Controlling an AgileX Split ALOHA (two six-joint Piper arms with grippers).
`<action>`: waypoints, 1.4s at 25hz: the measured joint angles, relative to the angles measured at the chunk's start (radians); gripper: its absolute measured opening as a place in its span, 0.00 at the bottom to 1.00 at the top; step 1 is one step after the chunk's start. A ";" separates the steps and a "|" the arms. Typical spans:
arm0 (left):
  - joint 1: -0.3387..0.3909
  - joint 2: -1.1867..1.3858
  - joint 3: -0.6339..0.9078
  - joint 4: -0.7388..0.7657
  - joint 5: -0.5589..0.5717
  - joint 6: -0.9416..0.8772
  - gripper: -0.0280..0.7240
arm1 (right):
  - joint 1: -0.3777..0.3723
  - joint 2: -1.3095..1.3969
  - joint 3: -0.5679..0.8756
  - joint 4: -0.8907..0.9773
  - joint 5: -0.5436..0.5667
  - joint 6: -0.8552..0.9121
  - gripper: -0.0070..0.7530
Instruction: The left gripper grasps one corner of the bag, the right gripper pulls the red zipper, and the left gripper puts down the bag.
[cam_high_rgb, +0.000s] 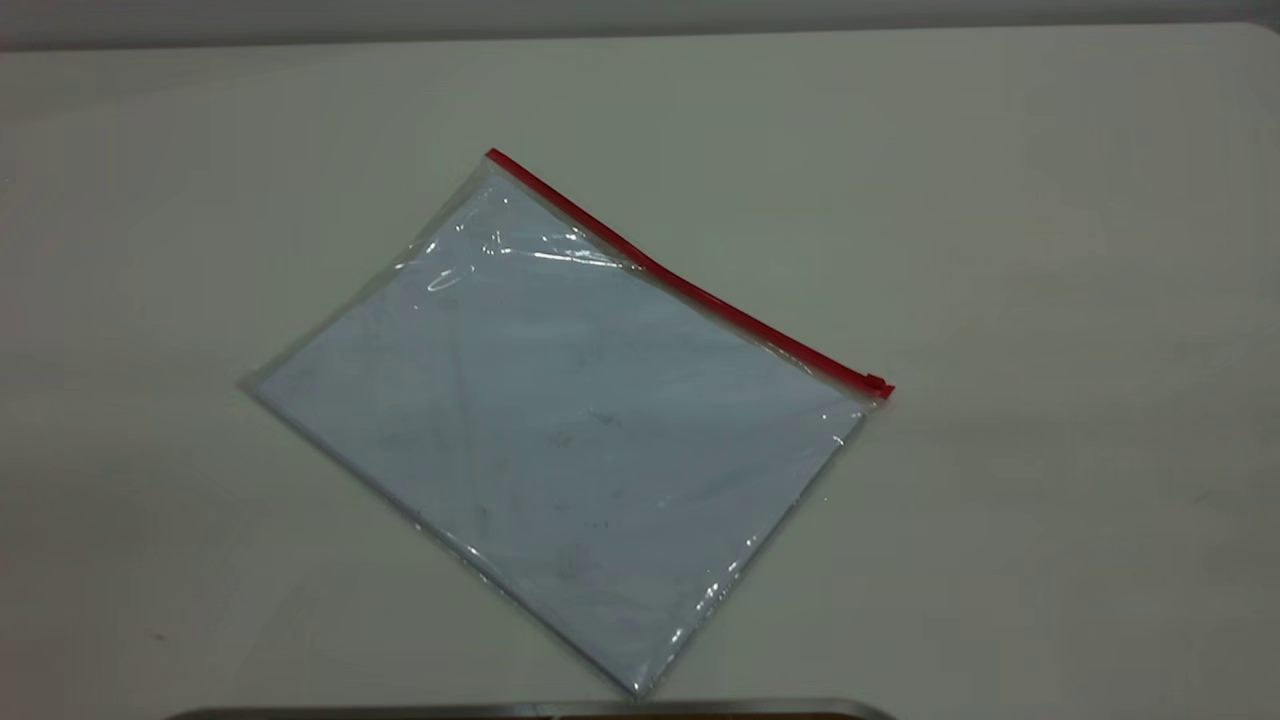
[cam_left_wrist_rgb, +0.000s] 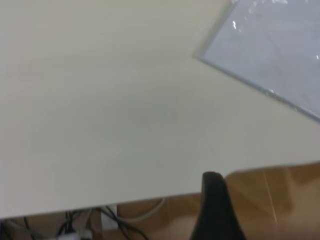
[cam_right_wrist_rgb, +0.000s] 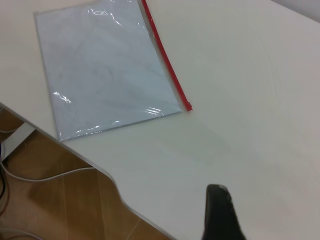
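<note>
The bag (cam_high_rgb: 560, 420) lies flat on the white table, turned at an angle, with white sheets inside. The red zipper (cam_high_rgb: 690, 285) runs along its far long edge, and the small slider tab (cam_high_rgb: 877, 385) sits at the right end. Neither gripper shows in the exterior view. In the left wrist view, the left gripper (cam_left_wrist_rgb: 212, 181) is open, with only one black tip in sight, hanging off the table's front edge, well away from the bag's corner (cam_left_wrist_rgb: 270, 45). In the right wrist view, the right gripper (cam_right_wrist_rgb: 218, 192) is one black tip above bare table, far from the bag (cam_right_wrist_rgb: 105, 70) and the zipper (cam_right_wrist_rgb: 165, 62).
The table's front edge (cam_left_wrist_rgb: 150, 200) drops to a wooden floor with cables (cam_left_wrist_rgb: 107, 220). The edge curves inward near the right arm (cam_right_wrist_rgb: 117, 187). A dark metal strip (cam_high_rgb: 530, 712) runs along the exterior view's lower border.
</note>
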 joint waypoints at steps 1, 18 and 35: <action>0.002 -0.017 0.000 0.001 0.000 0.000 0.81 | 0.000 0.000 0.000 0.000 0.000 0.000 0.68; 0.002 -0.094 0.000 0.004 0.003 -0.003 0.81 | 0.000 0.000 0.000 0.000 0.000 0.000 0.68; 0.002 -0.094 0.000 0.006 0.003 -0.003 0.81 | -0.298 -0.028 0.000 0.000 -0.001 0.000 0.68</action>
